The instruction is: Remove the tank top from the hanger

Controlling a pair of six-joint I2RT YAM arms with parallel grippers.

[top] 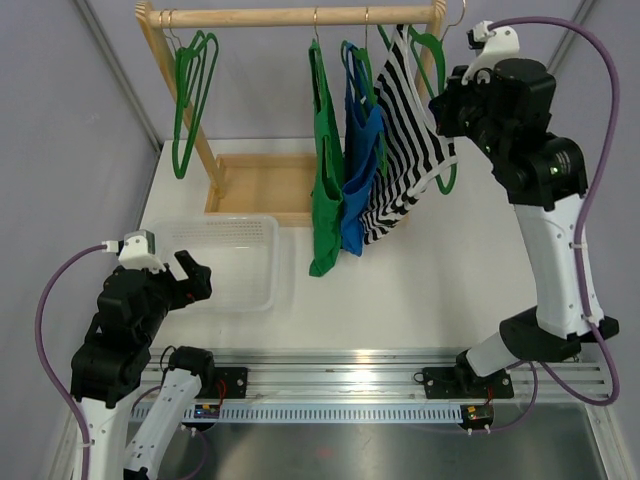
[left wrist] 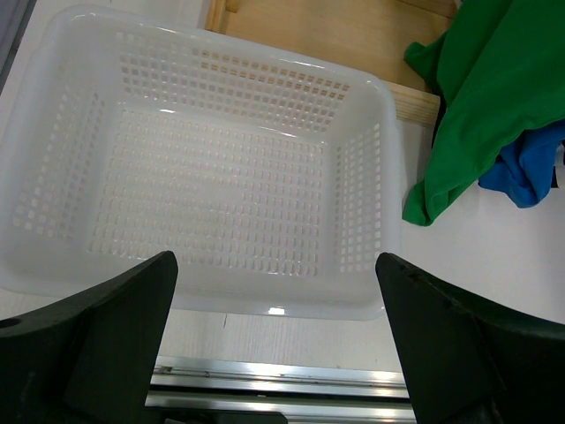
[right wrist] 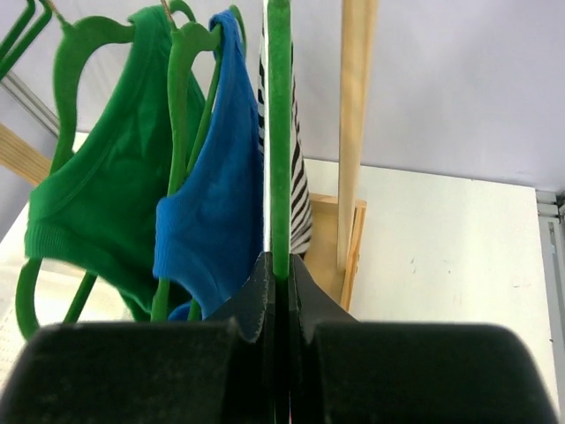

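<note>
Grasp step: right hand (right wrist: 281, 291) pinched shut on green hanger (right wrist: 279, 132), seemingly the one carrying the striped tank top (top: 405, 150) at the right end of the wooden rail (top: 290, 16). Left hand (left wrist: 275, 265) spread wide over white basket (left wrist: 357, 203) on desk (top: 450, 290). Next, probably: steady hanger, bring left hand across, slip straps off

Just past the right gripper (right wrist: 282, 269), the striped tank top (right wrist: 301, 208) is a mere sliver behind the green hanger (right wrist: 279, 132) it pinches; the striped top is seen nearly edge-on, with the blue top (right wrist: 221, 212) to its left. Ahead and right of the left gripper (left wrist: 275, 274), the green top (left wrist: 494, 97) runs out of view.
</note>
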